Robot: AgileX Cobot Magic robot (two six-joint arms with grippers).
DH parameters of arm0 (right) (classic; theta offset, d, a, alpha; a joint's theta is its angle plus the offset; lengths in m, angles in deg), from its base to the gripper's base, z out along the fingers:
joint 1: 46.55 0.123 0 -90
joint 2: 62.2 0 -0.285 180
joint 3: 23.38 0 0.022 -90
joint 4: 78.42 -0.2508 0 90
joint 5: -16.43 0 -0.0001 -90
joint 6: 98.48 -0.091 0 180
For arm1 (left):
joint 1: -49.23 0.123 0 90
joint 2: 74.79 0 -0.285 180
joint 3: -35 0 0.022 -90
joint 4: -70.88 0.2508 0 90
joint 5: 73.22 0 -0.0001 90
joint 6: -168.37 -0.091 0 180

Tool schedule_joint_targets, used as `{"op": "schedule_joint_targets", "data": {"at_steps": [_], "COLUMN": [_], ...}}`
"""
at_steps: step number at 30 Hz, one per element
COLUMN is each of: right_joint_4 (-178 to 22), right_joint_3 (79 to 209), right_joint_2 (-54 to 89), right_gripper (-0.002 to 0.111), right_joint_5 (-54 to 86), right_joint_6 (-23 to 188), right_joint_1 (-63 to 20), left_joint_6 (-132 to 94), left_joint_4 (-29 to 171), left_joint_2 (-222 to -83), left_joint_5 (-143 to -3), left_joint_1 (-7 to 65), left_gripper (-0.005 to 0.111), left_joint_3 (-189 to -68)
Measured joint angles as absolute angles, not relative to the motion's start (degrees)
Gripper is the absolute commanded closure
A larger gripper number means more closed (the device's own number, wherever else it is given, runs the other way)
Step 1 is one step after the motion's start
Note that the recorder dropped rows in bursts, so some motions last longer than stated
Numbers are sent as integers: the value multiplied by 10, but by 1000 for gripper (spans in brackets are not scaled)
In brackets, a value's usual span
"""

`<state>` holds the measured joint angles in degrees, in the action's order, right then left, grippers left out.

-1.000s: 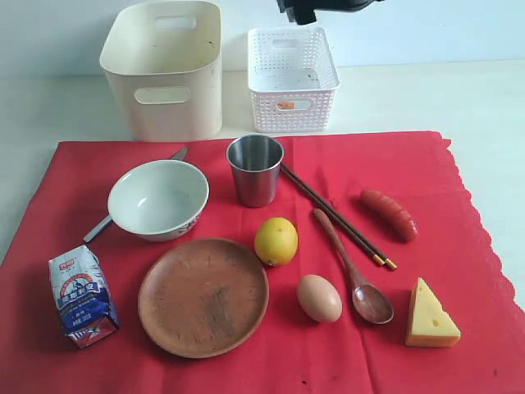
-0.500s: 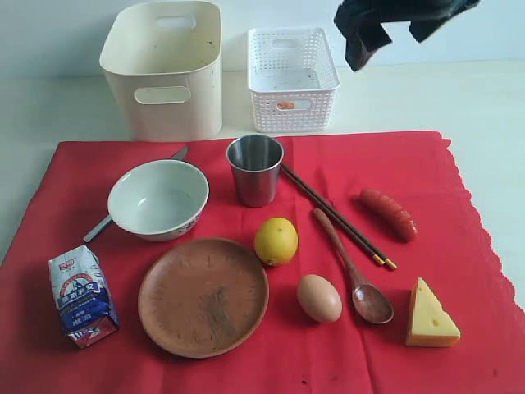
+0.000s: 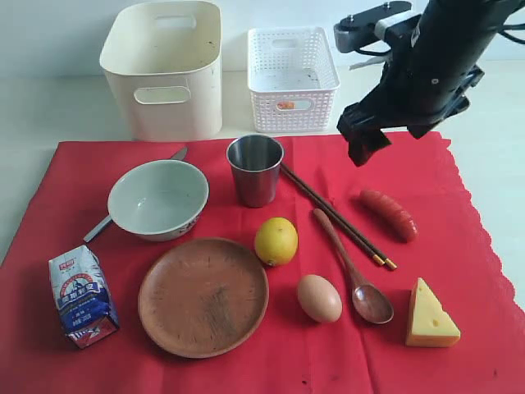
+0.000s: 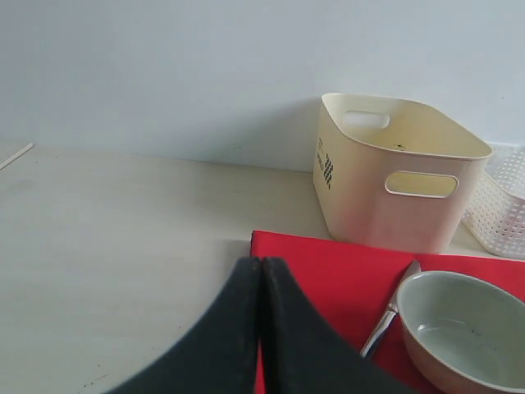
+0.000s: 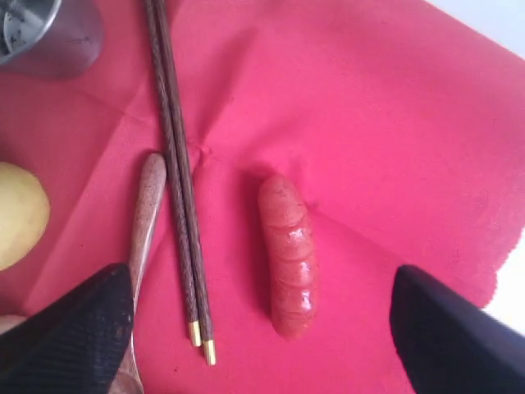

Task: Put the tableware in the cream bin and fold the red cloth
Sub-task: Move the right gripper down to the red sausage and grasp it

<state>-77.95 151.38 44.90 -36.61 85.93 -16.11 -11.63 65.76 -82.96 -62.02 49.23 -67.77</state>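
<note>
The plate (image 3: pixel 203 296) and spoon (image 3: pixel 353 267) lay nearest on the red cloth (image 3: pixel 459 213), then the bowl (image 3: pixel 157 199), cup (image 3: pixel 255 169) and chopsticks (image 3: pixel 336 217). The right gripper (image 5: pixel 264 328) hung spread wide above the sausage (image 5: pixel 287 254); the left gripper (image 4: pixel 261 271) was clenched at the cloth's edge. The cream bin (image 3: pixel 176 119) stood behind.

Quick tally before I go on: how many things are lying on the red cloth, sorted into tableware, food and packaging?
Tableware: 6 (bowl, cup, plate, spoon, chopsticks as one pair, knife)
Food: 4 (lemon, egg, sausage, cheese)
Packaging: 1 (milk carton)
Total: 11
</note>
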Motion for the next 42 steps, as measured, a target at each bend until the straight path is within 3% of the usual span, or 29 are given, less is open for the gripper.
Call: {"op": "schedule_joint_targets", "data": {"at_steps": [9, 20, 22, 32, 39, 42], "right_joint_4": [-767, -757, -745, -694, -693, -693], "right_joint_3": [1423, 1411, 1411, 1412, 1411, 1411], "right_joint_2": [450, 540, 559, 582, 582, 582], "right_gripper": [28, 30, 36, 87, 106, 108], "right_joint_5": [-266, -233, -232, -227, -227, -227], "right_joint_6": [859, 858, 856, 802, 800, 800], "right_joint_1": [-161, -161, -161, -162, -162, -162], "left_joint_6": [-116, -116, -116, -116, -116, -116], "left_joint_4": [658, 658, 658, 658, 658, 658], "left_joint_2": [-830, -830, -830, -830, -830, -830], "left_joint_5": [-620, -620, -620, -620, -620, -620], "left_joint_1": [492, 492, 492, 492, 492, 492], "left_gripper": [104, 104, 104, 104, 104, 104], "left_joint_3": [-678, -678, -678, -678, -678, -678]}}
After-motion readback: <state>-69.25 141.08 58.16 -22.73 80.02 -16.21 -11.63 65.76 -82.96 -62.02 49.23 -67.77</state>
